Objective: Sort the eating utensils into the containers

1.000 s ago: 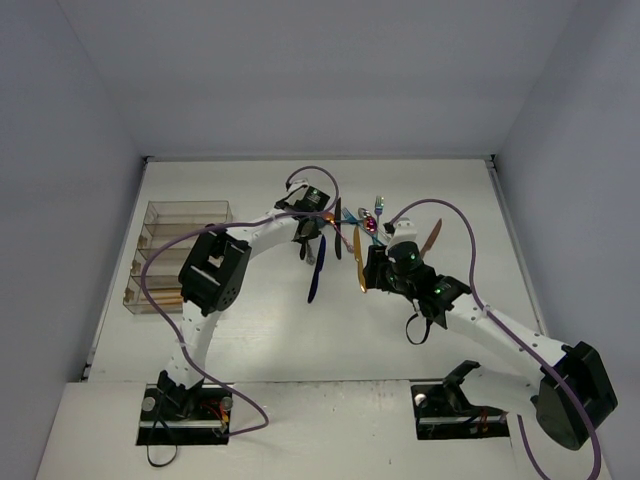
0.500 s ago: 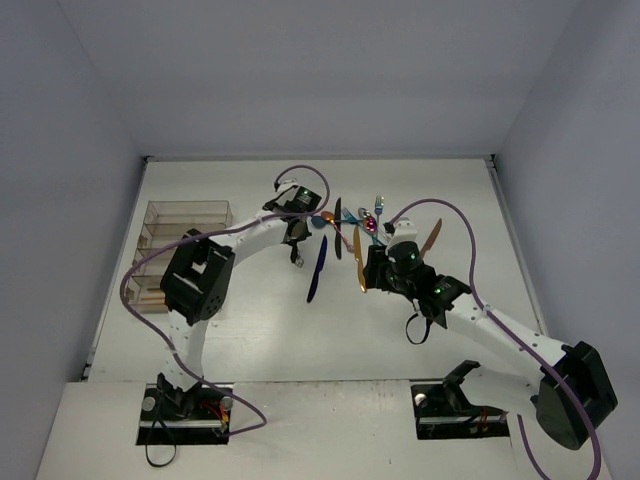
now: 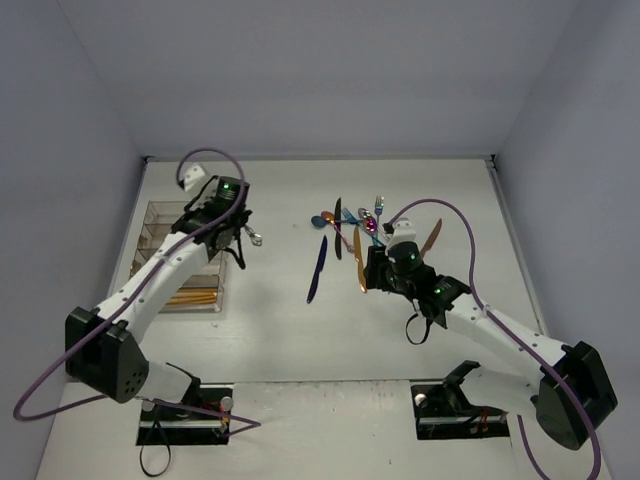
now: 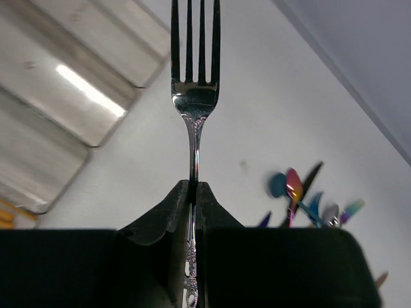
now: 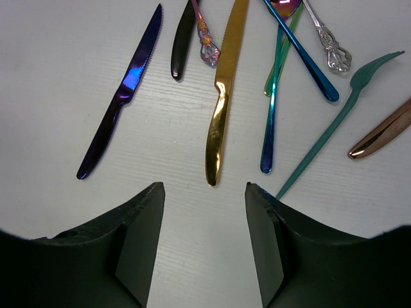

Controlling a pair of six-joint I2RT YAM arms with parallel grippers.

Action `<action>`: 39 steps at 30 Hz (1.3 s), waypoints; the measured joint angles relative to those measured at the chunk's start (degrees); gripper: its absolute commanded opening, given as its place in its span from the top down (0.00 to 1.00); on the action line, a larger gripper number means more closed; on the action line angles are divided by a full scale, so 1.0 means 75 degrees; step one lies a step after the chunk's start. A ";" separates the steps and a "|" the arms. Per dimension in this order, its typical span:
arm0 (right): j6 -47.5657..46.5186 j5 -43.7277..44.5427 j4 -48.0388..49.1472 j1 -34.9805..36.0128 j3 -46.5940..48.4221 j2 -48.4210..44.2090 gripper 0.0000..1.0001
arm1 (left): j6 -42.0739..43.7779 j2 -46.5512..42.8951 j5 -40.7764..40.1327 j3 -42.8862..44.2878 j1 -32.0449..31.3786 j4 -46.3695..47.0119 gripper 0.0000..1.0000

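Silver fork (image 4: 194,102) is hanging pinched by its handle in the left gripper (image 4: 193,192), just right of the clear tray (image 3: 190,204). Well right of the tray, the right gripper (image 5: 203,187) is gaping wide over a gold knife (image 5: 221,109).

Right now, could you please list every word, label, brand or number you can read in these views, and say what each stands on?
None: no words, numbers or logos can be read in any view.
The fork in the left hand carries only scrollwork on its handle, no letters.
The tray and the gold knife show no label or stamp.
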 measured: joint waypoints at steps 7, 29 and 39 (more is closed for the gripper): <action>-0.0100 -0.0001 0.0003 -0.0004 0.0000 0.0050 0.50 | -0.1237 -0.0679 -0.0151 -0.1368 0.1595 -0.0527 1.00; -0.0114 -0.0003 0.0009 -0.0004 -0.0279 -0.0002 0.50 | -0.3840 0.0050 -0.0166 -0.2277 0.2892 -0.0414 1.00; -0.0114 -0.0003 0.0009 -0.0004 -0.0341 -0.0051 0.49 | -0.4198 0.0549 -0.0330 -0.2376 0.2892 -0.0171 0.85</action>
